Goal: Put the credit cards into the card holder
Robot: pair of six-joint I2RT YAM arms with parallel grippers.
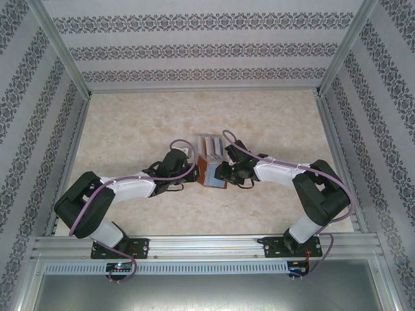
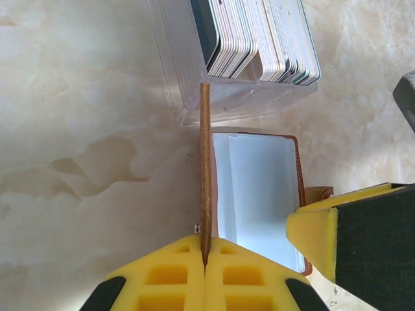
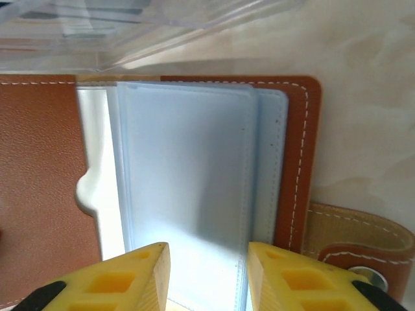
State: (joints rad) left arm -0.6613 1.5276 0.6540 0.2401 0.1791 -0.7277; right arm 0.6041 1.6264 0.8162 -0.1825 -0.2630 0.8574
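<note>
**Colleague:** Where are your end effectors?

**Operator:** Nearest me, my left end effector [image 2: 205, 264] is clamped on one cover of the small reddish-brown leather folding card holder [image 1: 211, 173]. It pinches that cover so it stands on edge above the pale marbled desk [image 2: 78, 162]. My right end effector [image 3: 206, 259] is spread with nothing between its yellow fingers, poised over the holder's pale blue plastic sleeves [image 3: 188, 168].

**Colleague:** So the holder is open?

**Operator:** Yes. It sits mid-desk between my two arms, other cover flat, sleeves facing up. Its stitched snap tab [image 3: 363, 256] pokes out on the right in both wrist views.

**Colleague:** And the cards?

**Operator:** Just past the holder's far edge. The thin grey-white plastic credit cards [image 2: 259, 39] stand packed on edge in a clear plastic box [image 2: 188, 97]. The box sits right up against the holder; I can't tell whether they touch.

**Colleague:** Which arm goes?

**Operator:** I judge the right. My left is taken up with the cover. The right is free, and in its wrist view the box lies straight ahead, beyond the sleeves. The sleeves' long axis runs toward the box, and in the left wrist view the cards' edges run along that same line. I would reach forward over the holder and pinch one card across its faces.

**Colleague:** Risk?

**Operator:** The cards are packed tight, so I might lift two.
</note>
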